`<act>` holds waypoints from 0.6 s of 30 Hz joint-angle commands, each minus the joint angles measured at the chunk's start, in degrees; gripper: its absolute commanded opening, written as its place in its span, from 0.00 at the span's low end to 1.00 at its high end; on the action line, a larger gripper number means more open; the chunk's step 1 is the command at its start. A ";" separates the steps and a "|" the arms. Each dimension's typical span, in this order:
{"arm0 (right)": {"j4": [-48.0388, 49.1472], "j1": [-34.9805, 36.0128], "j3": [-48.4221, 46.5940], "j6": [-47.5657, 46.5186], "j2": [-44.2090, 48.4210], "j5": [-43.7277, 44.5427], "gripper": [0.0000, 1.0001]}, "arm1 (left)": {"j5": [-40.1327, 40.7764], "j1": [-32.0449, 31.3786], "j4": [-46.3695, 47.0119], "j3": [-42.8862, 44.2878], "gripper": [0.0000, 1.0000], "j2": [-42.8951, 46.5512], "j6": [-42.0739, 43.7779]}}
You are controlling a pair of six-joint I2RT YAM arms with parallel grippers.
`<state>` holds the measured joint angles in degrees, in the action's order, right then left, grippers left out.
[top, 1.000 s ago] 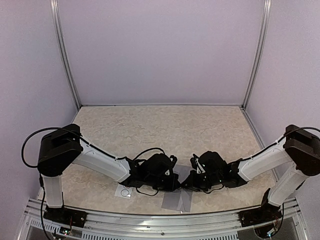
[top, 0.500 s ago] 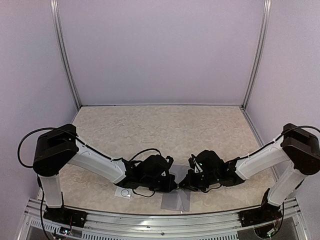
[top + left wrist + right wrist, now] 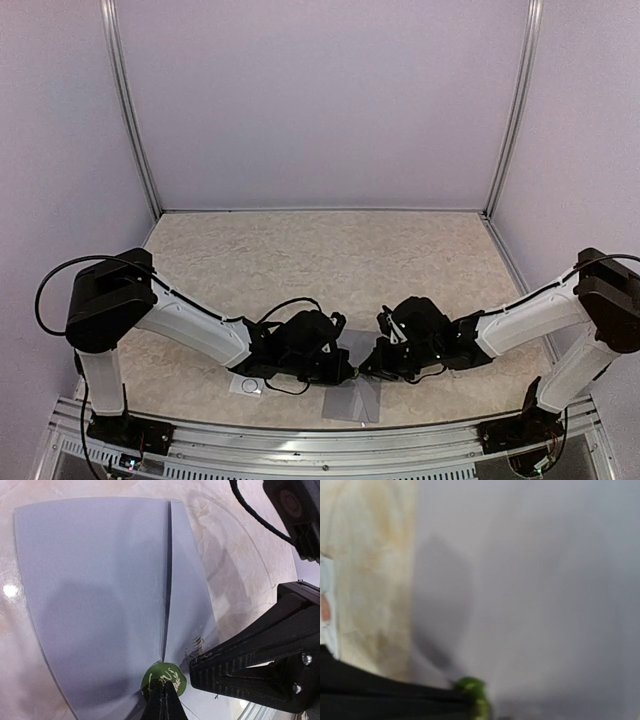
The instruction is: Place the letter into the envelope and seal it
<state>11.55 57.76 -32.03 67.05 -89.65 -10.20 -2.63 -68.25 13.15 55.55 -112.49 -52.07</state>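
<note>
A flat grey paper envelope [image 3: 352, 402] lies at the bottom centre of the overhead view, on the cream marbled tabletop [image 3: 330, 250] close to its near edge. Its middle is partly hidden under the two black grippers that meet over it. The left gripper [image 3: 343, 368] comes in from the left and the right gripper [image 3: 368, 367] from the right, their tips almost touching each other.

In the left wrist view the envelope [image 3: 100, 590] fills most of the frame. It is pale, smooth and matte. A straight dark seam runs from the top centre down to the bottom centre, with a broad panel on its left and a narrower strip on its right. A soft shadow falls across the broad panel. A round green sticker at the left gripper's tip sits at the lower end of that seam. The jaws there are pressed together with no gap, and the pictures do not show whether paper is pinched between them.

The right wrist view is blurred. The grey envelope [image 3: 545, 580] covers the centre and right, with marbled tabletop on the left. A small white card [image 3: 326, 605] shows at the left edge. The right gripper's jaws are also closed tight, with the green sticker at the bottom centre against the paper.
</note>
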 commanded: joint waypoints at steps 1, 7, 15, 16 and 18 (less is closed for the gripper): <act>-1.99 0.69 -2.45 -2.02 2.57 0.90 0.00 | 0.79 -0.45 -11.15 -3.10 0.00 -2.65 0.04; -0.04 0.69 -2.72 -2.37 -0.64 0.54 0.00 | 0.70 -0.50 -11.15 -2.92 0.00 -2.74 0.13; 2.43 0.70 -1.79 -0.82 -5.69 -1.35 0.00 | 0.81 -0.59 -11.19 -2.65 0.00 -2.98 0.21; 2.01 0.76 -1.54 -0.45 -5.76 -1.35 0.00 | 0.81 -0.59 -11.13 -2.64 0.00 -2.87 0.22; 0.29 0.77 -0.97 0.48 -5.80 -0.99 0.00 | 0.89 -0.58 -11.20 -2.55 0.00 -2.83 0.22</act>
<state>13.54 57.91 -33.98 65.91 -93.60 -10.94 -2.52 -68.25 12.95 55.55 -112.38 -52.23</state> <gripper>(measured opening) 0.003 0.002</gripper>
